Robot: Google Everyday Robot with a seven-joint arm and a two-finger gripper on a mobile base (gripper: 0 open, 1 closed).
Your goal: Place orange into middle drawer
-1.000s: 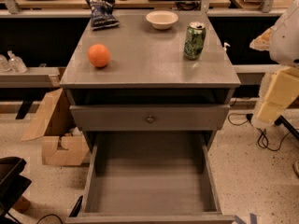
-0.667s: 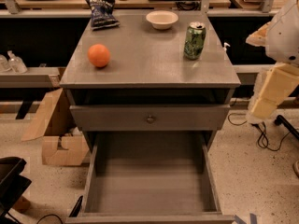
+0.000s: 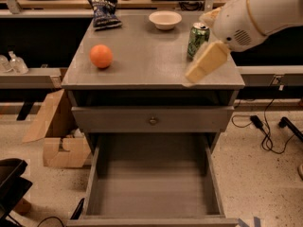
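The orange (image 3: 101,56) sits on the left part of the grey cabinet top (image 3: 142,65). The middle drawer (image 3: 151,186) is pulled out wide open below, and its grey floor is bare. My gripper (image 3: 204,64), cream-coloured on a white arm (image 3: 255,13), hangs over the right front of the cabinet top. It is just in front of the green can (image 3: 197,38), well to the right of the orange, and holds nothing that I can see.
A white bowl (image 3: 164,19) and a blue chip bag (image 3: 104,12) lie at the back of the top. A closed drawer front with a round knob (image 3: 152,120) is above the open drawer. A cardboard box (image 3: 54,136) stands at floor left, and cables (image 3: 265,131) lie at floor right.
My arm has swung in from the right edge of the view to over the right front of the cabinet top. The orange, the can and the drawer have not moved.
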